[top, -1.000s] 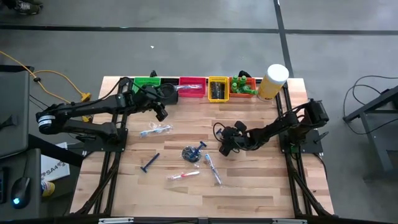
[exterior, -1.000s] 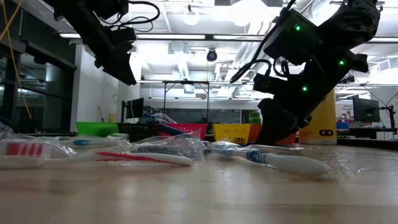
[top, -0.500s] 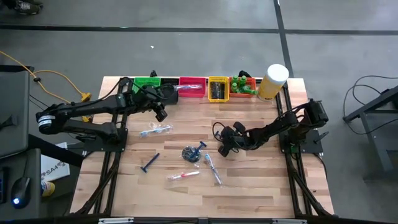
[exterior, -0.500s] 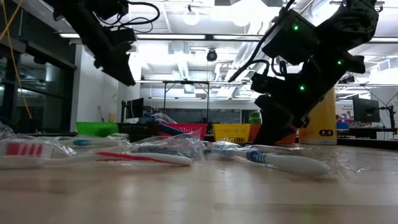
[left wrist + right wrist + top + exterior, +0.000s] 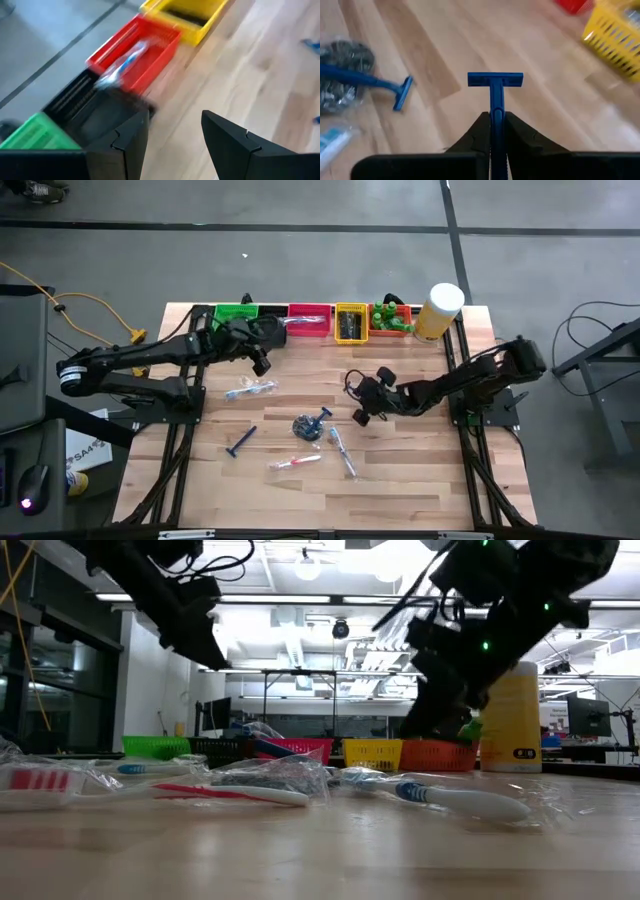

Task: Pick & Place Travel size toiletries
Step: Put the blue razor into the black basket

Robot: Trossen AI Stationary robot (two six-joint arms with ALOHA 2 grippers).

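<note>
Grey concrete floor (image 5: 300,265); bright ceiling lights (image 5: 306,568) overhead.

The high view looks straight down on the whole tabletop (image 5: 420,470) and both arms. The low view sits at tabletop level, close to the wrapped toothbrushes (image 5: 440,798), facing the row of bins (image 5: 372,753) and the room behind. Each wrist view looks forward past its own jaws, close above the wood; the left wrist and low views share the red bin (image 5: 142,55).
</note>
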